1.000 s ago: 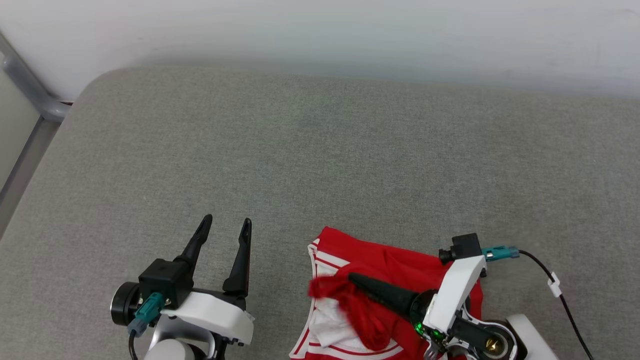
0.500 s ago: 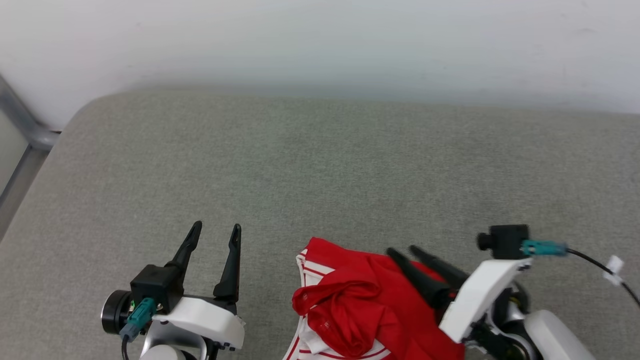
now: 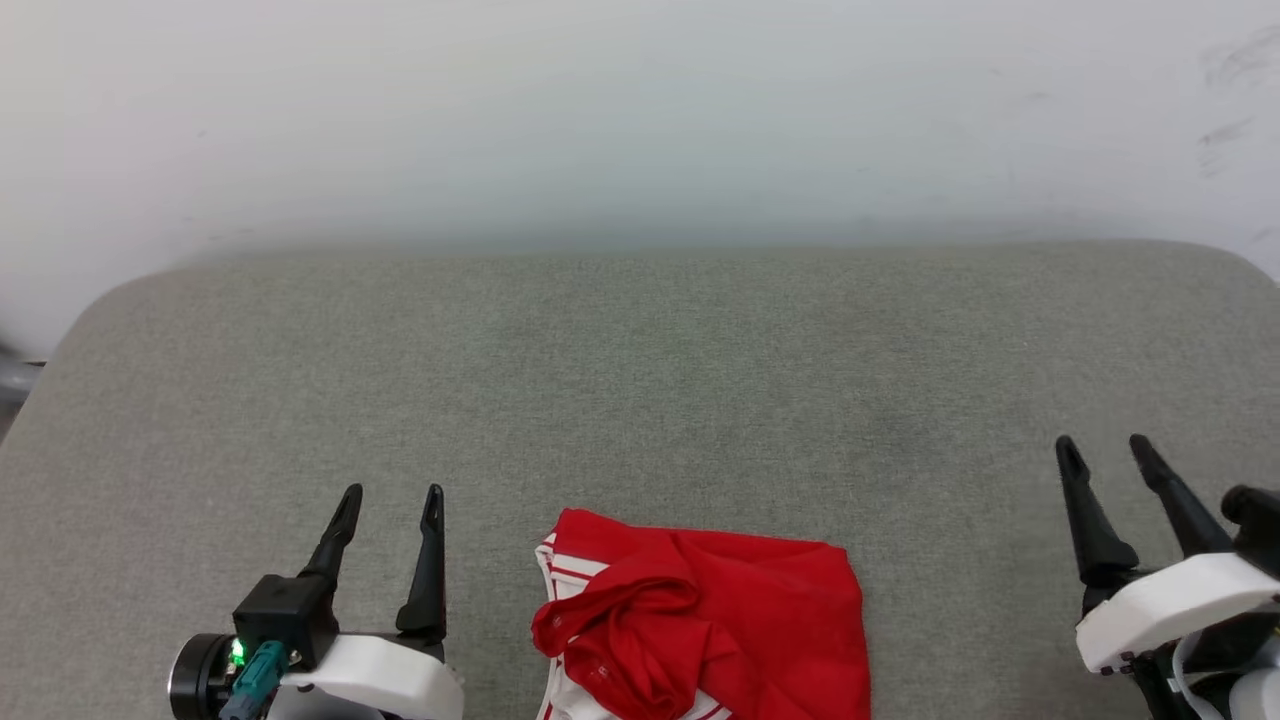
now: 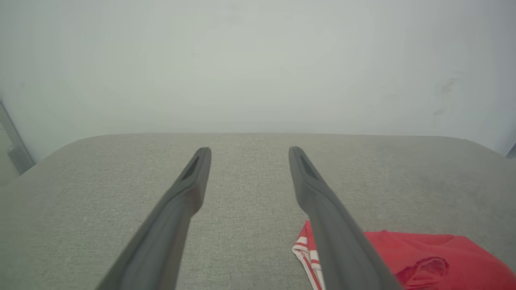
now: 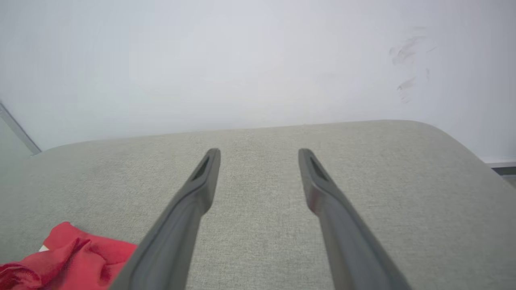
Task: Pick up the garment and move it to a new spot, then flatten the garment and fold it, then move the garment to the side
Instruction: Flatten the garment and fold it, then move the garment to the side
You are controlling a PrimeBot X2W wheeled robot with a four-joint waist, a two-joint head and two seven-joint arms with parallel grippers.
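Observation:
The garment (image 3: 720, 620), bright red with white striped trim, lies in a rumpled folded heap at the near middle of the grey cushion (image 3: 640, 380). A corner of the garment (image 4: 427, 257) shows beside my left gripper's right finger, and a red fold of the garment (image 5: 68, 253) sits at the lower left of the right wrist view. My left gripper (image 3: 391, 497) stands open to the left of it, apart from the cloth. Off to the right my right gripper (image 3: 1104, 450) is open too, nothing between its fingers. Both grippers (image 4: 246, 151) (image 5: 260, 153) point at the far wall.
A pale wall (image 3: 640, 120) rises behind the cushion. The cushion's rounded corners show at far left (image 3: 110, 300) and far right (image 3: 1230, 260). A grey metal frame (image 4: 12, 141) stands at the left.
My right gripper let go of the red cloth, opened, and pulled away to the right. The garment settled in a heap. The head camera tilted, shifting the whole picture down.

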